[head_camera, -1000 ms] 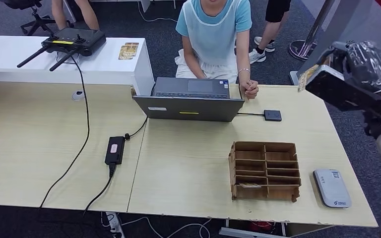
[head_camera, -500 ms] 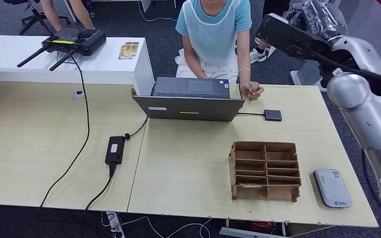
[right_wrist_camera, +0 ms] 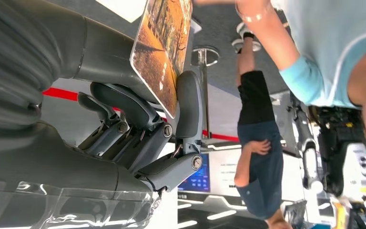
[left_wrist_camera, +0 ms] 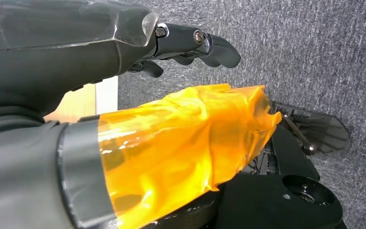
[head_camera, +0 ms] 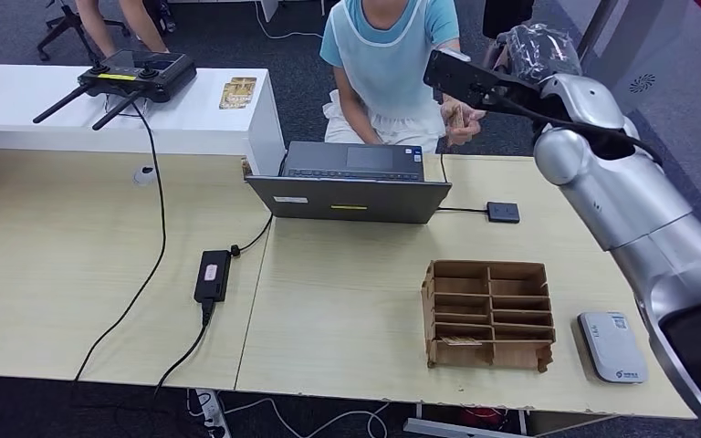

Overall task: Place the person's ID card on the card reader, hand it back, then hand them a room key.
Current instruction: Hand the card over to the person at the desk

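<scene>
Right arm [head_camera: 621,182] extends up and forward over the far right of the table [head_camera: 347,310], toward the person [head_camera: 388,55] seated behind the laptop [head_camera: 347,187]. Right hand [right_wrist_camera: 138,114] grips a card [right_wrist_camera: 164,47] with an orange-brown printed face, pinched between the thick thumb and the darker fingers [right_wrist_camera: 119,102]; card stands edge-on past the fingertips. From the head camera the card [head_camera: 457,116] is a small tan sliver just below the wrist's dark cover, touching or just beside the person's raised hand [head_camera: 461,123]; whether the person's fingers already hold it cannot be told.

Left hand [left_wrist_camera: 190,45] hangs over grey carpet beside the table edge, fingers loosely curled and apart, nothing in them; thumb is wrapped in orange film.

On the table:
- wooden divided holder [head_camera: 486,315] in front of the robot, near the front edge; a thin card-like piece lies in one of its front left compartments
- grey card reader [head_camera: 611,346] just beside the holder on its right, apart from it
- small black square device [head_camera: 502,213] cabled to the laptop, beside its right end
- black power brick [head_camera: 211,276] with its cable, left of centre

White counter [head_camera: 100,114] at far left carries a black controller with antennas [head_camera: 123,78]
</scene>
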{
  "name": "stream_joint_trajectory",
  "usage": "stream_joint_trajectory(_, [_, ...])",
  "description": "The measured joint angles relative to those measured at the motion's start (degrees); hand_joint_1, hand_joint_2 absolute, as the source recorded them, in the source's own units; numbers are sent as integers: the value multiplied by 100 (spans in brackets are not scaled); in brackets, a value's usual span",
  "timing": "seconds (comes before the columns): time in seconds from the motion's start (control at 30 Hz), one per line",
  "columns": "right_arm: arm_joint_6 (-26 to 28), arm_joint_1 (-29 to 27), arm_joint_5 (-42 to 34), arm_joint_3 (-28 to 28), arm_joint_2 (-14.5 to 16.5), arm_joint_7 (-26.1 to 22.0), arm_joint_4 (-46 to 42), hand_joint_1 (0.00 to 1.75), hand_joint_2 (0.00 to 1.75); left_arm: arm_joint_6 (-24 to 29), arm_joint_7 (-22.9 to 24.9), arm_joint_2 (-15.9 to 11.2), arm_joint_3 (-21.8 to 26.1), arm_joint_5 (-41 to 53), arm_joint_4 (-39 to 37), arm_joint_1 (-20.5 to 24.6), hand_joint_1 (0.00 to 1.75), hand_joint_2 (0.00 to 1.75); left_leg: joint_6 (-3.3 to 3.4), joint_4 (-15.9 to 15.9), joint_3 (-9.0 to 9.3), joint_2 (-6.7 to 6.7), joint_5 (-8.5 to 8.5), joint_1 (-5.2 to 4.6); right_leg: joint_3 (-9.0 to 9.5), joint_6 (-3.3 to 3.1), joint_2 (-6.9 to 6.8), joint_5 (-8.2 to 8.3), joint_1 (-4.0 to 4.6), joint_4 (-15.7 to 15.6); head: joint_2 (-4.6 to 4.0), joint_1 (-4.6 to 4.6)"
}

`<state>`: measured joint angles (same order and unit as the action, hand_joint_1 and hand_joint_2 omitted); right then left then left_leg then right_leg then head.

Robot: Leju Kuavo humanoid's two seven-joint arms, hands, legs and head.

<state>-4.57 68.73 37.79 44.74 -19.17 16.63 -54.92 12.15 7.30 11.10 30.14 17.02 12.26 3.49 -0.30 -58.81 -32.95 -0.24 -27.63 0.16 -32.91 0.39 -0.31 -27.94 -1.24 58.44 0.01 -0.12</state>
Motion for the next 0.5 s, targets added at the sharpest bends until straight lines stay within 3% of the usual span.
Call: stream_joint_trajectory(0.5, [44,25,7,153,180,3,436,175,175,-5,1,-2,-67,21,-9,-3,0,0,-1,-1,0,0,1,0,-1,-2,0,1,1,0,1,0])
